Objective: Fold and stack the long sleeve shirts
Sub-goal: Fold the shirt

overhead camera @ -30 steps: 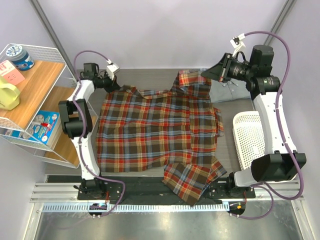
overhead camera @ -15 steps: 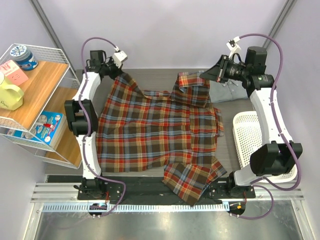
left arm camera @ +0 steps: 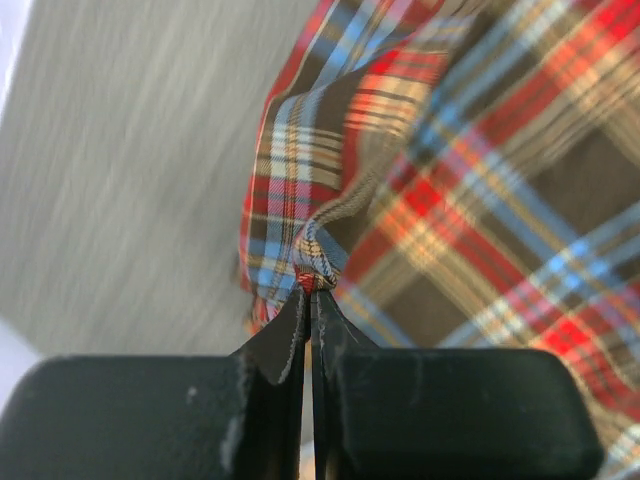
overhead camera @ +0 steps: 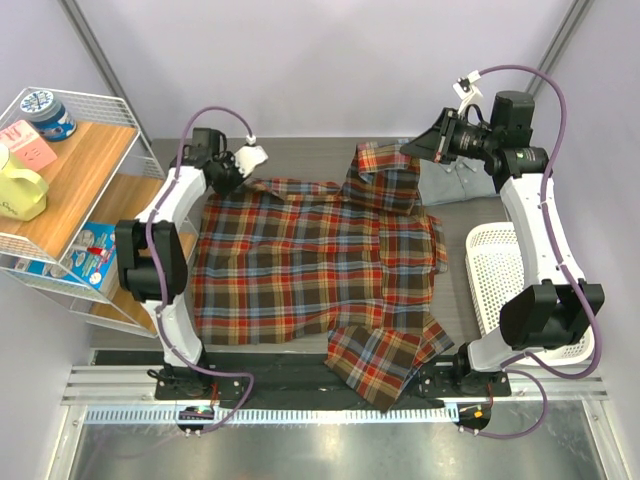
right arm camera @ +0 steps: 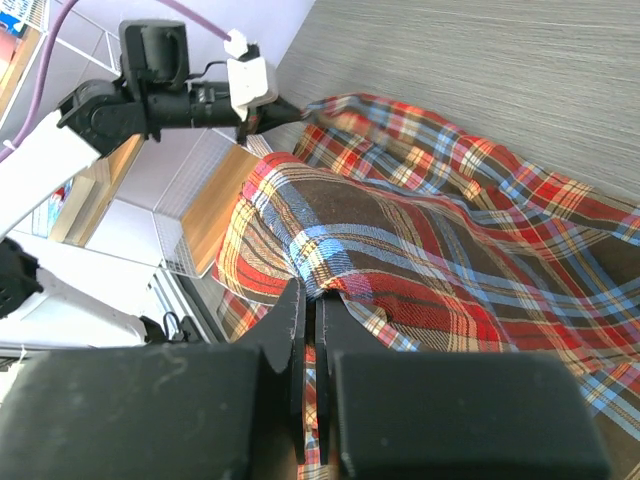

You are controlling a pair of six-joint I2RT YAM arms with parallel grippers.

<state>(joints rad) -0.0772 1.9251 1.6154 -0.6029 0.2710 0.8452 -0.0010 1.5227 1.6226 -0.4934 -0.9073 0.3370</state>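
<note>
The plaid flannel shirt (overhead camera: 310, 250) lies spread across the grey table (overhead camera: 300, 158), and a lower flap hangs over the near edge. My left gripper (overhead camera: 243, 168) is shut on its far left corner, low over the table; the left wrist view shows the cloth (left arm camera: 480, 180) bunched at the tips (left arm camera: 311, 290). My right gripper (overhead camera: 408, 152) is shut on the far right part and holds it lifted, the fabric (right arm camera: 420, 230) draping from the tips (right arm camera: 312, 295). The grey-blue shirt (overhead camera: 455, 183) lies at the far right, mostly hidden behind the plaid cloth and the right arm.
A white mesh basket (overhead camera: 495, 275) stands at the table's right edge. A wire and wood shelf (overhead camera: 70, 190) with a jar, a yellow mug and boxes stands to the left. The back wall rises close behind both grippers.
The left gripper lifted the shirt's left corner, then brought it back down. The right gripper sank slightly, then held still.
</note>
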